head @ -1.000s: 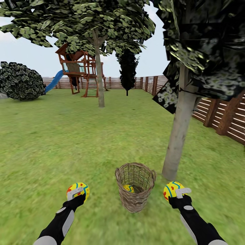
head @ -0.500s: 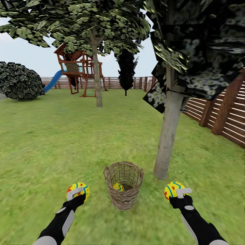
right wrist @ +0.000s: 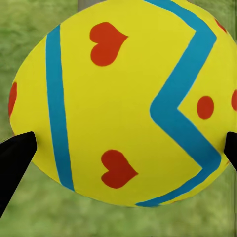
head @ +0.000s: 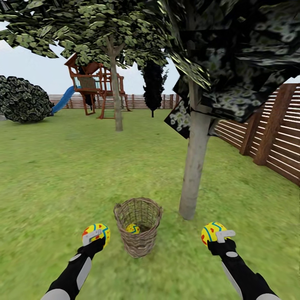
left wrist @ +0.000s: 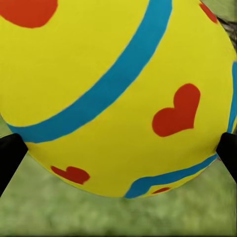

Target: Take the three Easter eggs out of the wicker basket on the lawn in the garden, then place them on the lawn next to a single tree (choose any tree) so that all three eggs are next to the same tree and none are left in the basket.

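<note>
The brown wicker basket point(head: 138, 227) stands upright on the lawn point(head: 62, 179), low in the head view's middle, with one yellow Easter egg point(head: 133, 228) inside it. My left gripper point(head: 93, 237) is shut on a second Easter egg point(head: 96, 233) to the basket's left; up close that egg point(left wrist: 118, 94) shows blue bands and red hearts. My right gripper point(head: 221, 237) is shut on the third Easter egg point(head: 212, 232), right of the basket, seen large in the right wrist view as egg point(right wrist: 123, 106). The tree point(head: 193, 162) with pale trunk and dark crown rises just behind and right of the basket.
A dark slat fence point(head: 266, 143) runs along the right. Further back stand a taller light-green tree point(head: 115, 98), a black columnar tree point(head: 153, 85), a wooden playset point(head: 93, 85) with blue slide and a bush point(head: 23, 100) at the left.
The whole head view has shifted: basket and nearby tree now sit further left in the picture, and more fence shows at right. Both grippers keep their eggs at the same place in view.
</note>
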Robot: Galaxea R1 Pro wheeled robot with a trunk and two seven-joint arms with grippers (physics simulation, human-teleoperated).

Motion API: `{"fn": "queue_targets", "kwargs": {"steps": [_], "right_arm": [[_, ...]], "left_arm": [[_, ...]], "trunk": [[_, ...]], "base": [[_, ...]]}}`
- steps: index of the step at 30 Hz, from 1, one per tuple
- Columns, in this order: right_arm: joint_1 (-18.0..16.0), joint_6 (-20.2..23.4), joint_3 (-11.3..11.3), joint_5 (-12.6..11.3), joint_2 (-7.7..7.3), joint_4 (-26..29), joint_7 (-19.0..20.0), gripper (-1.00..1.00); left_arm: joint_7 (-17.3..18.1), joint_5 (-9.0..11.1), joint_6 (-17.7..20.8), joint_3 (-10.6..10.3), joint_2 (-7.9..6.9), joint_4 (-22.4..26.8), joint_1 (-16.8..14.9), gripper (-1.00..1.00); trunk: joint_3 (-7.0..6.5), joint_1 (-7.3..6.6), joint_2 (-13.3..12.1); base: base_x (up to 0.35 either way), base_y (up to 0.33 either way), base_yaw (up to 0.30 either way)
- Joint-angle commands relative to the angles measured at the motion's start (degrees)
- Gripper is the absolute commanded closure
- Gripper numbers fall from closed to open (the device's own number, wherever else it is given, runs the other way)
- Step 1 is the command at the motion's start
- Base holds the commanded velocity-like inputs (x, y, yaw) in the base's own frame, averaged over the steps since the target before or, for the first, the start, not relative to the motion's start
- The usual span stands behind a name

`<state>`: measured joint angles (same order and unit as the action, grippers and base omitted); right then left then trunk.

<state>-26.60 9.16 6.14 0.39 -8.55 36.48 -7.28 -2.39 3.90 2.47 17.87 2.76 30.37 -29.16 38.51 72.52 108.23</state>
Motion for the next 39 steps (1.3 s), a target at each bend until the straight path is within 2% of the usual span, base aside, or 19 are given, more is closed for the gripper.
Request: {"fn": "queue_targets", "kwargs": {"steps": [1, 35, 39], "right_arm": [[-0.03, 0.42, 0.45, 0.05, -0.07, 0.10, -0.45, 1.00], [-0.03, 0.40, 0.45, 0.05, -0.15, 0.17, -0.50, 1.00], [-0.03, 0.40, 0.45, 0.05, -0.15, 0.09, -0.54, 1.00]], "left_arm": [[-0.07, 0.41, 0.26, 0.17, 0.05, 0.13, 0.00, 1.00], [0.02, 0.32, 0.26, 0.15, 0.05, 0.13, 0.00, 1.00], [0.02, 0.24, 0.26, 0.15, 0.05, 0.08, 0.01, 1.00]], "trunk": [[0.06, -0.01, 0.03], [0.06, -0.01, 0.03], [0.06, -0.01, 0.03]], "base": [[0.000, -0.302, 0.000], [0.000, -0.302, 0.000], [0.000, -0.302, 0.179]]}}
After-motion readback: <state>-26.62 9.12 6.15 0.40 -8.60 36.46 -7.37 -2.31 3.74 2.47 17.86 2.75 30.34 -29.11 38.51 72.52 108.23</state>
